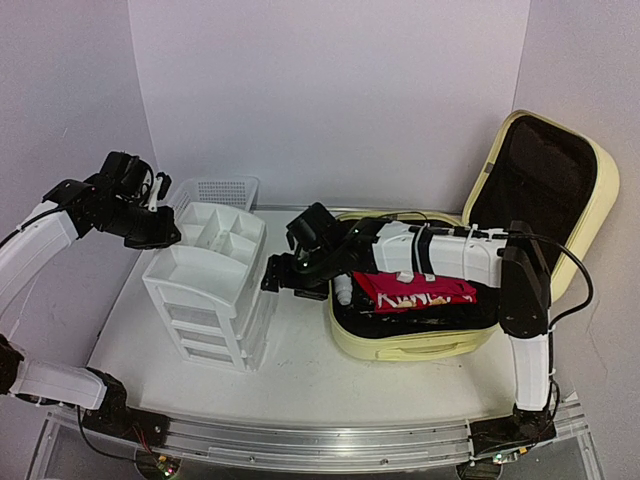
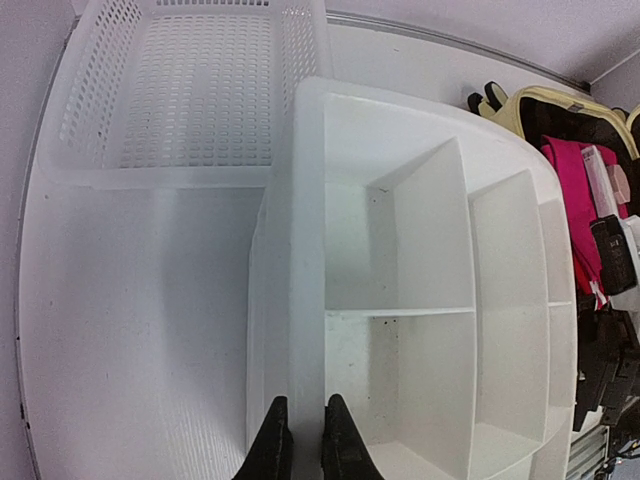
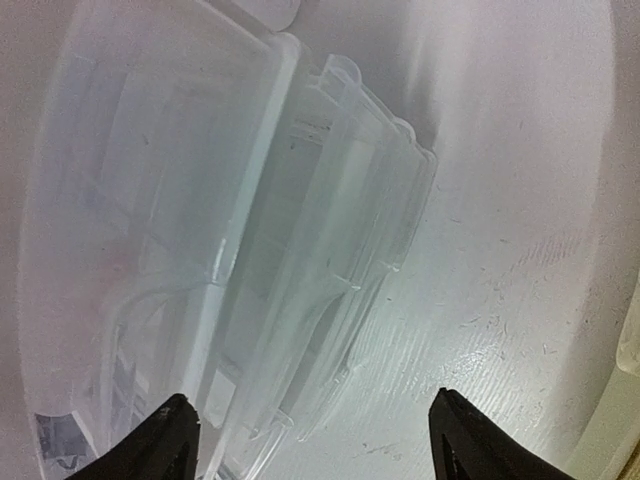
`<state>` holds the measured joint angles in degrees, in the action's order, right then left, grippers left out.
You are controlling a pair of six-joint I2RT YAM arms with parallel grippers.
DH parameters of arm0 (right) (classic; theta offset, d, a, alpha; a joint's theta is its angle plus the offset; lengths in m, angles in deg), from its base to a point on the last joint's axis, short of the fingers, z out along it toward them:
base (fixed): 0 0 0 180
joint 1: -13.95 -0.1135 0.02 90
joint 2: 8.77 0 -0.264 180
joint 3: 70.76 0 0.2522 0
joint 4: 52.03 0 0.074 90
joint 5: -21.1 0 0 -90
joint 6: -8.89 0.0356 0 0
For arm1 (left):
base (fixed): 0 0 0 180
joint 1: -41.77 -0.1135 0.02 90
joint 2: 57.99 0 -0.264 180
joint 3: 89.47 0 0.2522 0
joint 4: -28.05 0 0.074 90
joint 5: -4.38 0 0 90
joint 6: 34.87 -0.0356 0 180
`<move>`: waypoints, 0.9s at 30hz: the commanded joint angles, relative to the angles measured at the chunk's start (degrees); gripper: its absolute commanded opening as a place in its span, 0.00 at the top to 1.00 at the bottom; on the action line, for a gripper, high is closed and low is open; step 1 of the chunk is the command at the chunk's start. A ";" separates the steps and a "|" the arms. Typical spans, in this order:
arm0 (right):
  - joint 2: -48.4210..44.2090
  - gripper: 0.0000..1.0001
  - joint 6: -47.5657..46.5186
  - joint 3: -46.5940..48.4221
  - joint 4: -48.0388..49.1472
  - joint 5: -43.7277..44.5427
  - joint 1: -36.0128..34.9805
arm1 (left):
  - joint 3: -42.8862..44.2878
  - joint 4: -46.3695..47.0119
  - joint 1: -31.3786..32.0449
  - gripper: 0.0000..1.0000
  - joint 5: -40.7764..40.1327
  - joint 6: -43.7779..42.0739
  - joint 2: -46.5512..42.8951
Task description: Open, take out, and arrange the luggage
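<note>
The pale-yellow luggage (image 1: 410,345) lies open at the right, its black-lined lid (image 1: 590,215) standing up. A pink garment (image 1: 415,290) lies inside it, and the left wrist view catches the luggage (image 2: 520,105) with the garment (image 2: 575,190) at its right edge. My right arm reaches left across the open shell. Its gripper (image 1: 280,275) hangs open beside the white drawer unit (image 1: 205,290), with the unit's clear drawer fronts (image 3: 300,230) under the wide jaws (image 3: 315,440). My left gripper (image 1: 165,230) is shut on the outer rim of the unit's top tray (image 2: 400,250), one finger on each side (image 2: 303,440).
A white mesh basket (image 1: 220,190) stands behind the drawer unit at the back left, also in the left wrist view (image 2: 180,90). The white tabletop (image 1: 300,360) stretches between the unit and the suitcase. White walls close in the back and sides.
</note>
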<state>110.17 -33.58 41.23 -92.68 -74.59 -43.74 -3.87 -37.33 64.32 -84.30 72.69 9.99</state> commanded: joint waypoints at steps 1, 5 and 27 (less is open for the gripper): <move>-1.73 0.27 0.23 0.35 2.72 0.60 -0.36 | -2.23 -4.50 0.41 1.00 -0.16 -1.58 1.04; -0.45 0.39 1.76 0.48 3.25 -0.23 -0.38 | -2.22 -4.54 0.37 1.00 0.28 -1.74 1.31; 4.09 0.46 -0.79 5.82 -8.23 8.74 -3.43 | -2.57 -4.53 0.45 1.00 -0.79 -2.09 1.14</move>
<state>113.95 -31.20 44.01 -93.64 -73.20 -45.10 -4.18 -37.13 64.32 -84.32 72.69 9.77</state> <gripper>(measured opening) 0.547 0.091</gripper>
